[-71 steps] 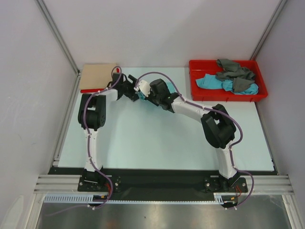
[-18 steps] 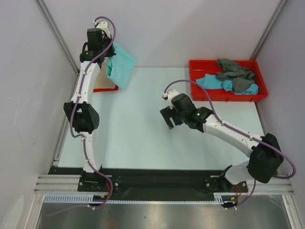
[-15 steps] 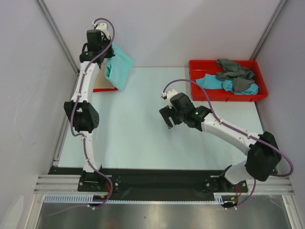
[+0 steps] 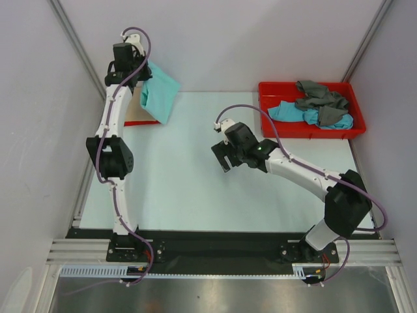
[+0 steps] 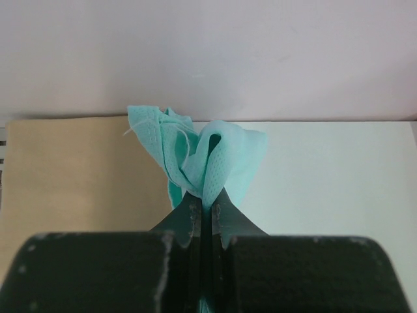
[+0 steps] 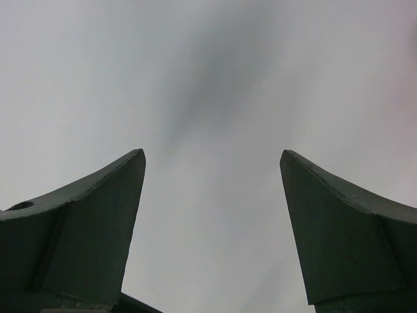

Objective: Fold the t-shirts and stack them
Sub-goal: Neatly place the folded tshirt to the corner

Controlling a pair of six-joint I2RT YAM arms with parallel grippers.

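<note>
The mint-green t-shirt (image 5: 215, 153) is showing fine-meshed matt cloth with a stitched hem. The left gripper (image 5: 204, 203) clamping it is looking like matt black plastic. At nine o'clock the beige board (image 5: 78, 169) is lying smooth and matt. At one o'clock from above, the red tray (image 4: 287, 132) is looking like smooth hard plastic.

Top view: bright, even, diffuse light from above. The counter (image 4: 195, 189) shows only a faint, soft shadow just under the right pincer (image 4: 221, 156). Well behind both pincers, the metal ledge (image 4: 215, 293) carries a pale, smeared glare. Focus is sharp throughout, and the walls lean outward toward the edges.

Left wrist: the shirt (image 5: 208, 156) pinched in the left pincer (image 5: 207, 212) is crisp and well lit, while the pincer's own body is dark and soft-edged.

Right wrist: dim, grey and featureless, with a blurred dark smear beyond the dark fingers (image 6: 91, 222).
</note>
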